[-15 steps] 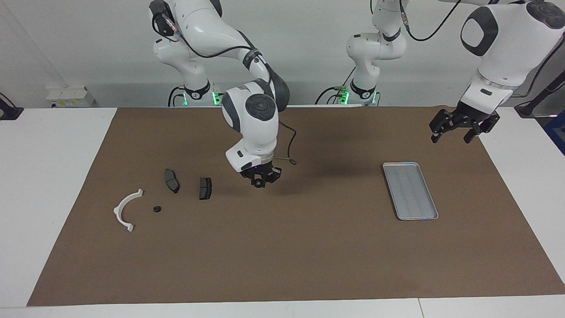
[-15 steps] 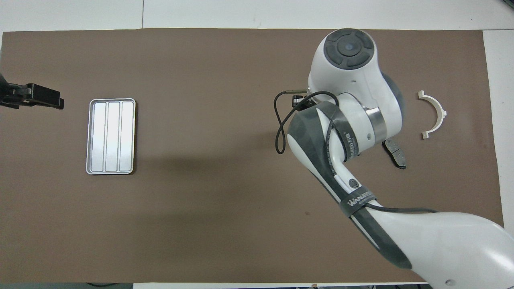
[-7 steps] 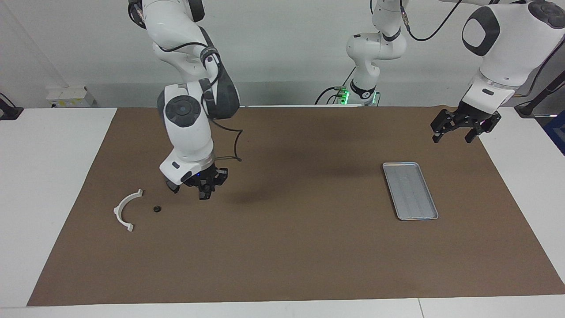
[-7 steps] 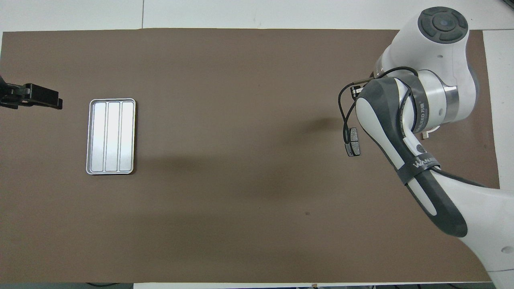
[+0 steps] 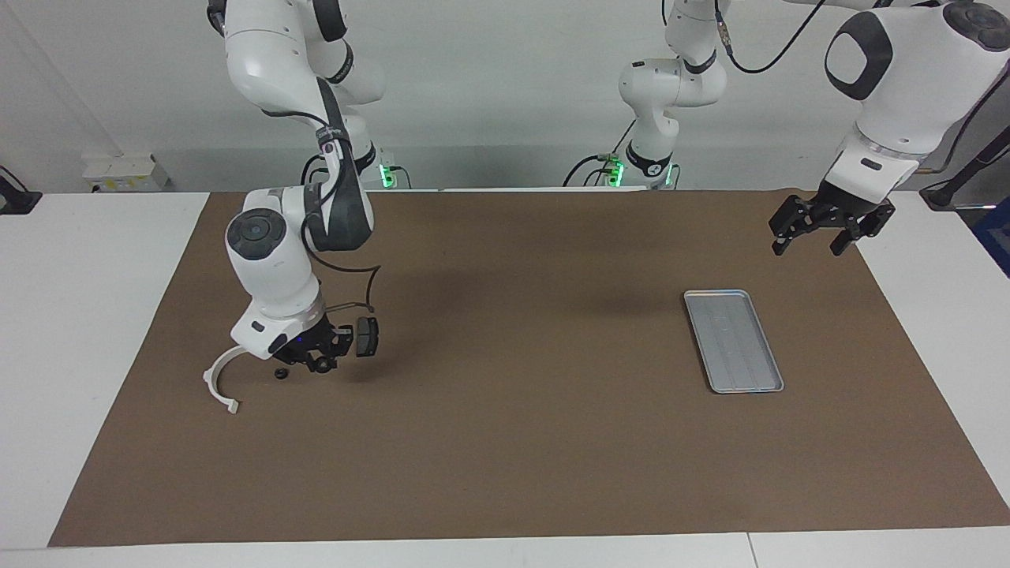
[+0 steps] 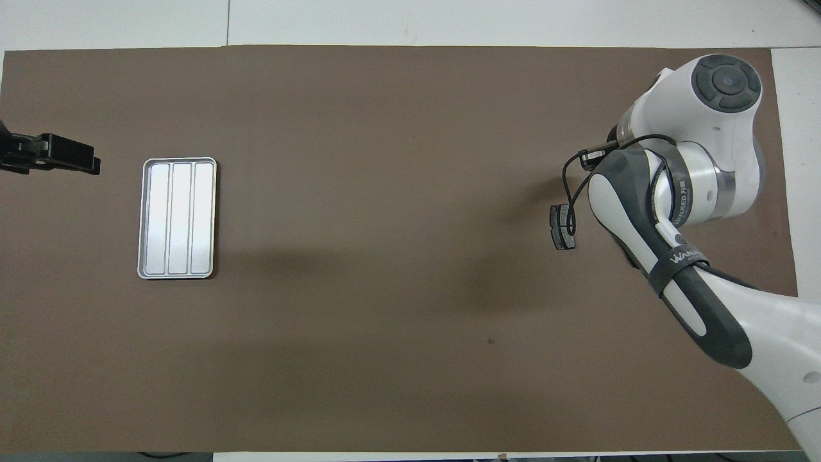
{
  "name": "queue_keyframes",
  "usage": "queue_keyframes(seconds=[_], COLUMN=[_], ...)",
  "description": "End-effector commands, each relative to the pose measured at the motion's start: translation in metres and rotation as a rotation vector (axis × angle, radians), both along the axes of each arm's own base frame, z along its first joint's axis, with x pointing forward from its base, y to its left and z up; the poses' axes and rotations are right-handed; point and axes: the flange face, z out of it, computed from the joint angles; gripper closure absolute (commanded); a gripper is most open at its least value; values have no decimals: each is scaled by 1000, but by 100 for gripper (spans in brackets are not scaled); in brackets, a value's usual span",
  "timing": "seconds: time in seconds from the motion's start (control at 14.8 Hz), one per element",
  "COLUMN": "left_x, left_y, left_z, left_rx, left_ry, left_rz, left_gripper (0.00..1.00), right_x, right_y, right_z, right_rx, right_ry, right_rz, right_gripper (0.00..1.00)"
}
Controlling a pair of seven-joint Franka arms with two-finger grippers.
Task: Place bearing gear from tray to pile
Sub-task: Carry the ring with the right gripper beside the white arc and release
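My right gripper (image 5: 321,360) hangs low over the mat at the pile, shut on a small dark bearing gear (image 5: 323,366). It sits between another small dark gear (image 5: 279,372) lying on the mat and a dark grey brake pad (image 5: 366,337) (image 6: 563,226). The pile's white curved bracket (image 5: 215,380) lies beside them, partly covered by the right wrist. In the overhead view the right arm hides its own gripper and most of the pile. The silver tray (image 5: 734,341) (image 6: 176,218) holds nothing. My left gripper (image 5: 817,237) (image 6: 90,163) waits open in the air near the tray.
A brown mat (image 5: 513,442) covers the table, with white tabletop (image 5: 87,315) showing at both ends. The right arm's dark cable (image 6: 567,192) loops out beside the brake pad.
The right arm has swung from over the middle of the mat to the pile, carrying the gear and coming down lower. The left arm has not moved.
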Motion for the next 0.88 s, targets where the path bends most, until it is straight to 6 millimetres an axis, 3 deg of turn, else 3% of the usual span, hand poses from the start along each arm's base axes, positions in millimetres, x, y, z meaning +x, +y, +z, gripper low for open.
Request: queue_keyframes(seconds=[0.0, 0.47, 0.81], left_x=[-9, -9, -9], left_y=[0, 0, 0], left_z=[1, 1, 1], left_rx=[7, 7, 7], left_ry=[-1, -1, -1], left_rz=[-5, -5, -5], left_gripper=[0, 0, 0], right_x=[-15, -13, -10], right_y=[-6, -8, -7], right_z=[-11, -56, -73], right_rx=[23, 32, 37], right_ry=[-27, -57, -76], right_rz=[15, 11, 9], right_gripper=[100, 100, 100])
